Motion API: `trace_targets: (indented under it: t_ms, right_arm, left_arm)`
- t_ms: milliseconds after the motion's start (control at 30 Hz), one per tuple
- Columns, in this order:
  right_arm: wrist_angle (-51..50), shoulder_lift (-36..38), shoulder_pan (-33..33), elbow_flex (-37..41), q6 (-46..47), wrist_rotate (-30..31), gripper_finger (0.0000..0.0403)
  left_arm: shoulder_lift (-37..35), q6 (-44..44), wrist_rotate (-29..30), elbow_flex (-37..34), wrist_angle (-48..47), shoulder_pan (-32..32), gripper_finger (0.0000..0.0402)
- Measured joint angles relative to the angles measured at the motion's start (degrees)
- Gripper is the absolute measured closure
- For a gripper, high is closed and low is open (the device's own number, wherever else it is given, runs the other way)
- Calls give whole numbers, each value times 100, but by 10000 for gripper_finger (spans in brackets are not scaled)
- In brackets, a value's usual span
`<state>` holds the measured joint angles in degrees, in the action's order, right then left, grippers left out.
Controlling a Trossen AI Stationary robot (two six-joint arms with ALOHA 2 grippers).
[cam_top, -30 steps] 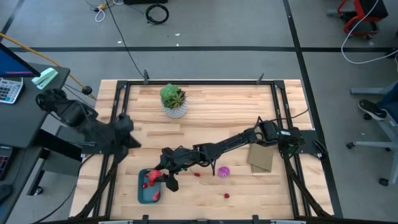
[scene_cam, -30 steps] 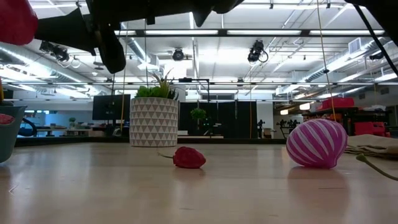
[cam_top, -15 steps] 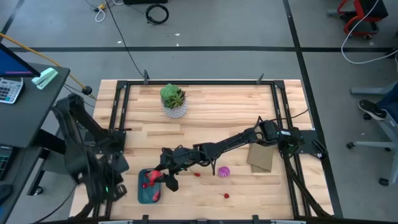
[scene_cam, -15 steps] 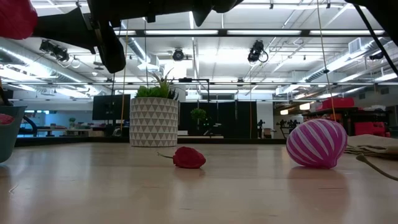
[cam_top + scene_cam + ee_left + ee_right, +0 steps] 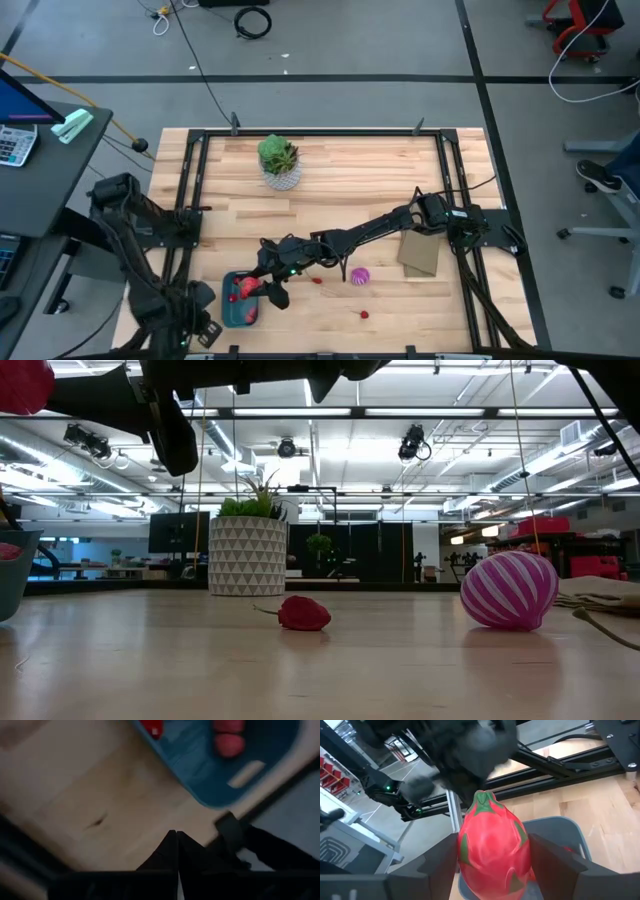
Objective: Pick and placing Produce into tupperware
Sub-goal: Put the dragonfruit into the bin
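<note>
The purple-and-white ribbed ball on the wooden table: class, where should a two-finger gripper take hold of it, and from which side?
Grip the purple-and-white ribbed ball across its widest middle, coming straight down from above. It is round and sits free on the wooden table, with open space around it, so fingers can likely drop on opposite sides; a lower or off-centre pinch would probably squeeze it away.

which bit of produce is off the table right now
The large red-pink piece with green tips: it is held between the right gripper jaws above the blue tray. The purple ribbed ball and the small red piece lie on the wood.
</note>
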<state>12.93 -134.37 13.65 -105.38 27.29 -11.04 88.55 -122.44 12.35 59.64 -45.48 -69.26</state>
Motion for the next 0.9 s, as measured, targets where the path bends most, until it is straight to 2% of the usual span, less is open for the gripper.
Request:
trace_targets:
  t_ms: [167,300,400,667,900]
  right_arm:
    - [2,0,0,0,0,-25,170]
    - [0,0,0,0,2,-25,170]
    - [0,0,0,0,18,-25,170]
    - [-123,9,0,-4,169,-25,170]
    - [-1776,173,31,-11,407,-12,170]
  left_arm:
    - [0,-71,-12,-948,1246,137,400]
    - [0,-4,100,-1415,2019,301,400]
    - [0,182,158,-1515,2067,503,400]
    - [-2,1523,163,-1515,2230,1288,399]
    - [-4,2439,141,-1513,2217,1861,399]
